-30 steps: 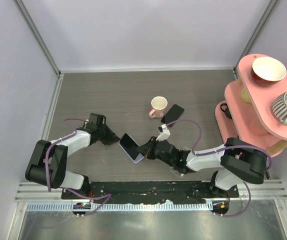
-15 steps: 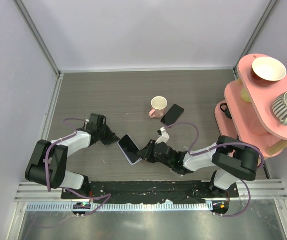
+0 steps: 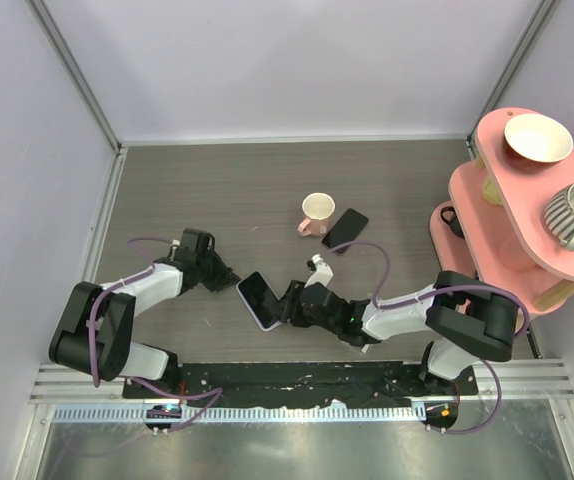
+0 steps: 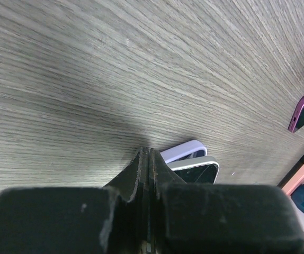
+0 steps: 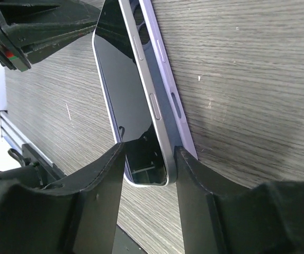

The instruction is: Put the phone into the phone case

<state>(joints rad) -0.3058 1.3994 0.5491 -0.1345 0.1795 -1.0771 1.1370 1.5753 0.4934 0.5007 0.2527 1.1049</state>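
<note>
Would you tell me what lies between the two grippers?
The phone, lying against the lilac case, sits between the left gripper and the right gripper. The top external view shows it.

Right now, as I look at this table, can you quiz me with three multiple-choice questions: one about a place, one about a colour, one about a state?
1. Where does the spare black phone with a purple rim lie?
A. in a drawer
B. beside the small pink cup
C. on the floor

2. What colour is the soft phone case under the silver-edged black-screened phone?
A. green
B. orange
C. pale lilac

3. How is the right tool?
A. partly open at the silver-edged phone
B. wide open and empty
C. out of sight

Answers:
1 B: it lies right next to the cup.
2 C: a lilac edge shows beneath the phone.
3 A: it is opening, with the phone between its fingers.
</note>
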